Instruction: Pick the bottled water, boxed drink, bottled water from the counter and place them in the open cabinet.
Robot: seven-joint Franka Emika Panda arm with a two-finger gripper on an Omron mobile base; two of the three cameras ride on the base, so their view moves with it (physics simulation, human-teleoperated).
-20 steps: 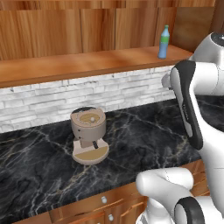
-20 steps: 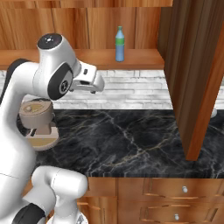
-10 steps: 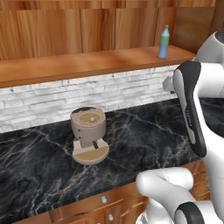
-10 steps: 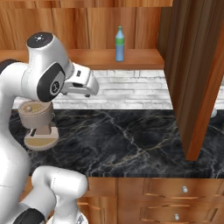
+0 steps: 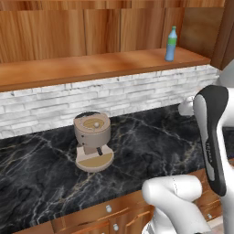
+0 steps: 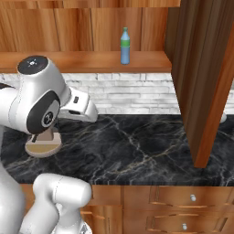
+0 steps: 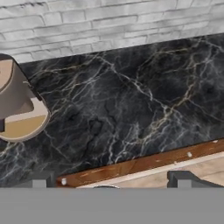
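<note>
Item, blue bottle point(image 6: 124, 45): upright on the cabinet shelf point(image 6: 82, 61), near its right end; I judge it light, stiff, slick plastic, best pinched mid-body below the cap; my gripper point(image 7: 109, 183) hangs open and empty over the counter point(image 7: 131, 100).

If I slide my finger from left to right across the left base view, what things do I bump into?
Coffee machine on the counter → blue bottle up on the shelf → the robot's arm.
</note>
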